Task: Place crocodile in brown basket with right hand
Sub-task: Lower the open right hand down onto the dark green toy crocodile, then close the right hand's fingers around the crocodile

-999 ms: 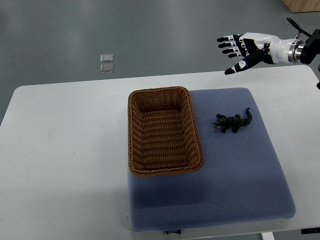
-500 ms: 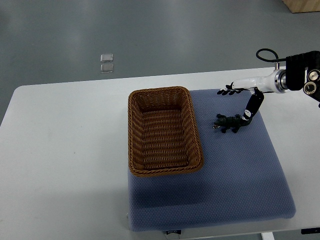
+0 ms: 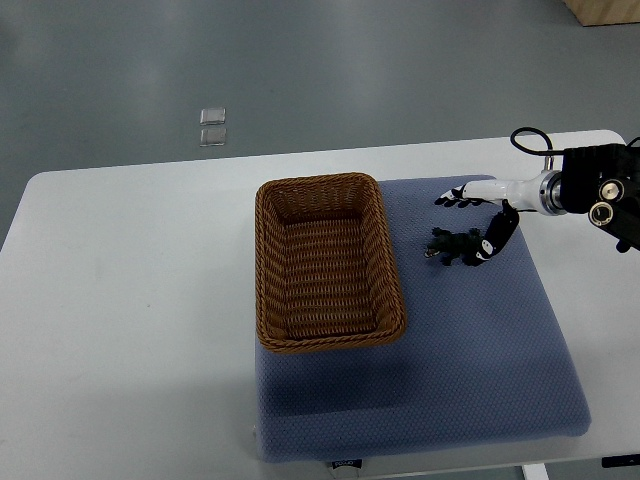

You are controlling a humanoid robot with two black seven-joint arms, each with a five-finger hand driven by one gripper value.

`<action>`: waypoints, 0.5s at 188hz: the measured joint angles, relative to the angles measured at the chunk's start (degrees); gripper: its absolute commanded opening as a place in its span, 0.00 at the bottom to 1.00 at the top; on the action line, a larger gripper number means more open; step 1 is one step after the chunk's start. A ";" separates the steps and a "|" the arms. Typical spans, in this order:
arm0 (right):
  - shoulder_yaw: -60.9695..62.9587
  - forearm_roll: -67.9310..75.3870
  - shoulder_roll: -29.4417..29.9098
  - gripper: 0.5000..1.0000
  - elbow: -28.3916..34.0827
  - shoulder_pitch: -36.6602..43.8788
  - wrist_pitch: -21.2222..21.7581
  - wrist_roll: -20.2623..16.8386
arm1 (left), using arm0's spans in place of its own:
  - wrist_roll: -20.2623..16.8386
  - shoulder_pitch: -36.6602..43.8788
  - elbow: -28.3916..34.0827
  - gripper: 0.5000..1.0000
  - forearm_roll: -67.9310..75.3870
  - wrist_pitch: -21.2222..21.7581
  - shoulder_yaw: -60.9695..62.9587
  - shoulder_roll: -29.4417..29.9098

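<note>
A small dark green toy crocodile (image 3: 449, 246) lies on the blue pad, just right of the brown wicker basket (image 3: 320, 183), which holds nothing. My right hand (image 3: 465, 226) reaches in from the right edge and hovers low over the crocodile's tail end. Its fingers (image 3: 455, 199) are spread beyond the toy and its thumb (image 3: 492, 240) lies at the tail. The hand is open and grips nothing. The tail is partly hidden by the thumb. My left arm does not show.
A blue padded mat (image 3: 450, 370) covers the right half of the white table (image 3: 130, 300), and the basket stands on its left part. Two small clear squares (image 3: 212, 126) lie on the grey floor beyond the table.
My right hand has come down from above the table's far edge to the crocodile, then shifted slightly left and lower over it. The crocodile and basket have not moved.
</note>
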 measured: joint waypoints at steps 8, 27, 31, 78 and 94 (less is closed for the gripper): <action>0.23 0.00 0.35 0.93 -0.06 -0.47 -0.44 -0.20 | 0.00 -0.01 0.00 1.00 0.00 0.00 0.00 0.00; 0.36 -0.08 1.18 0.92 -0.31 -1.34 -1.39 -0.44 | 0.00 -0.02 0.01 1.00 0.00 0.01 -0.03 0.00; 0.36 -0.12 1.45 0.92 -0.39 -1.54 -1.69 -0.46 | 0.00 -0.02 0.01 1.00 0.00 0.02 -0.06 0.00; 0.39 -0.36 2.70 0.83 -1.10 -2.67 -3.75 -0.59 | 0.00 0.01 0.01 1.00 0.00 0.07 -0.13 0.00; 0.39 -0.57 2.82 0.79 -1.30 -2.96 -4.26 -0.59 | 0.00 0.01 0.01 1.00 -0.01 0.08 -0.14 0.00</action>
